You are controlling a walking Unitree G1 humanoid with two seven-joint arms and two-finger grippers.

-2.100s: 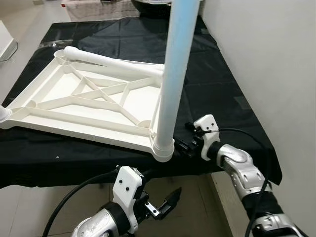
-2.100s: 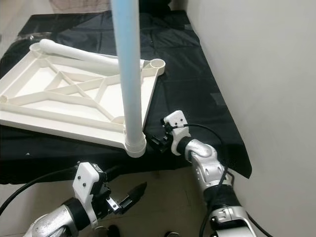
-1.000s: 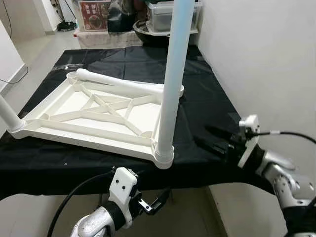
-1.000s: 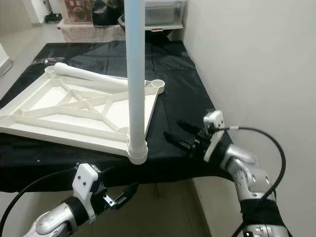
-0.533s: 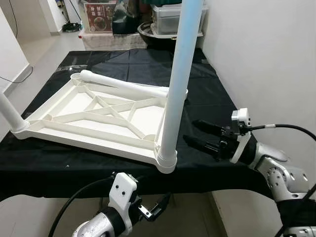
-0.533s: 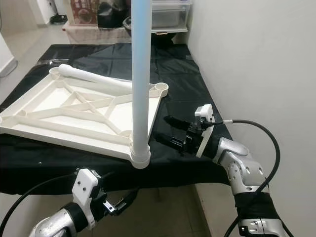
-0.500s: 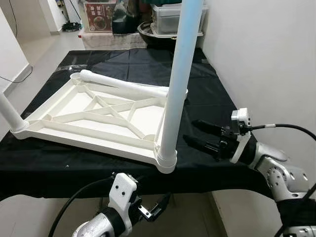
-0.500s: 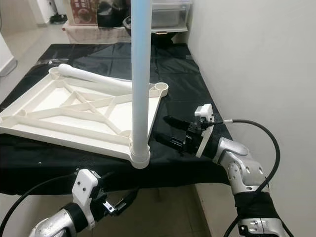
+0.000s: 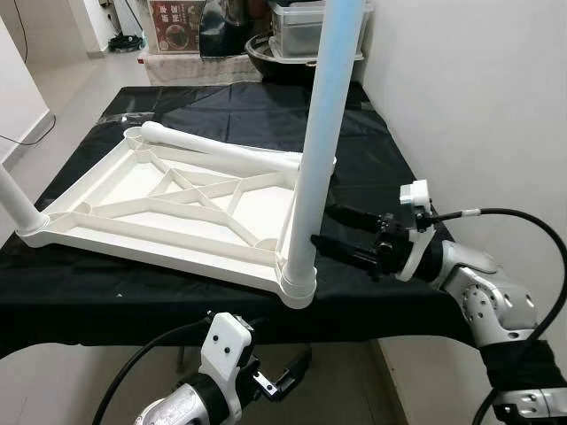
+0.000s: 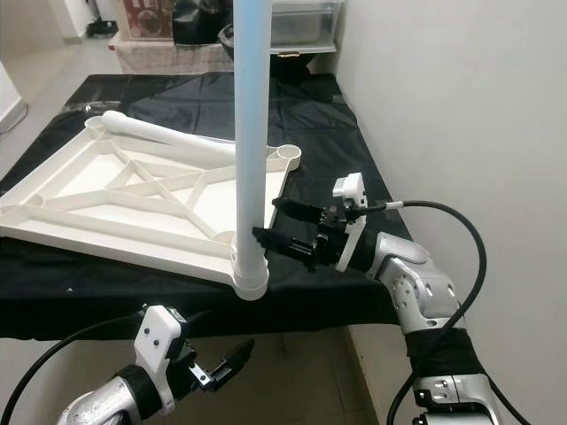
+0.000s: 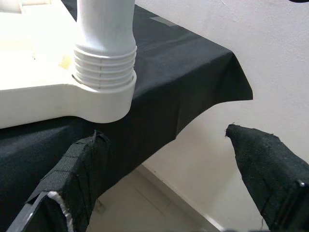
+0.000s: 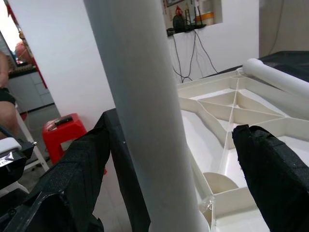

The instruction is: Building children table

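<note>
The left end effector [image 9: 297, 365] hangs released just off the near desk [image 9: 390, 168] edge. The right end effector [image 10: 270, 221], fingers spread and closer than half a second ago, now flanks the upright white leg [image 10: 249, 142] screwed into the upturned tabletop [image 9: 168, 199] on black cloth; another leg [image 9: 217, 149] lies across its far side.

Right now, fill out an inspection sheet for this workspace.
Surface: black cloth covers the work table.
Job's things: white tabletop lies underside up; upright leg stands in its near corner socket; a loose leg lies across the far edge.
Clutter: nothing seen on the cloth.
Grippers: right gripper open, fingers either side of the upright leg; left gripper open, just off the near table edge.
Cables: black cable loops from the right wrist.
Surroundings: white wall on the right; storage bins behind.
</note>
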